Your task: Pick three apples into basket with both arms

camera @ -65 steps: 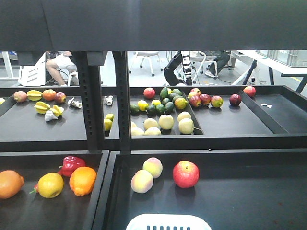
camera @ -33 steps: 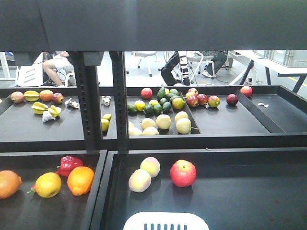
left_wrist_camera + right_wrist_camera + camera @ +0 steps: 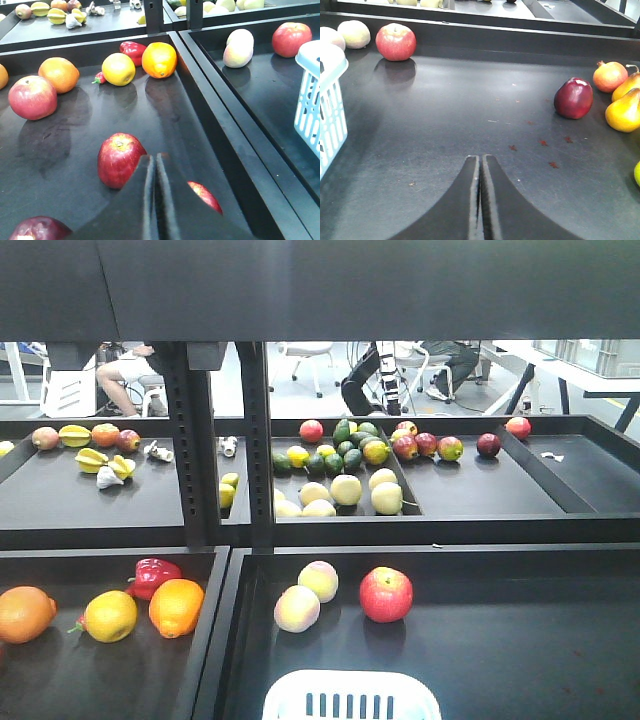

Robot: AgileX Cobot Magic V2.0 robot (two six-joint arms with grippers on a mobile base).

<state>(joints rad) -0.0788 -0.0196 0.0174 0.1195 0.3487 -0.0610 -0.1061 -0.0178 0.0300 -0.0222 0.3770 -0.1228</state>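
Nearest red apple [image 3: 120,159] lay in the left tray [image 3: 60,150], just ahead of the left gripper [image 3: 153,157], fingers pressed together, empty. Glossy, firm, round: likely slippery, best pinched across its widest middle. The right gripper [image 3: 481,159] was closed too, another apple [image 3: 395,41] well beyond it. The tray divider [image 3: 227,130] stood between the near apple and the basket [image 3: 311,95].
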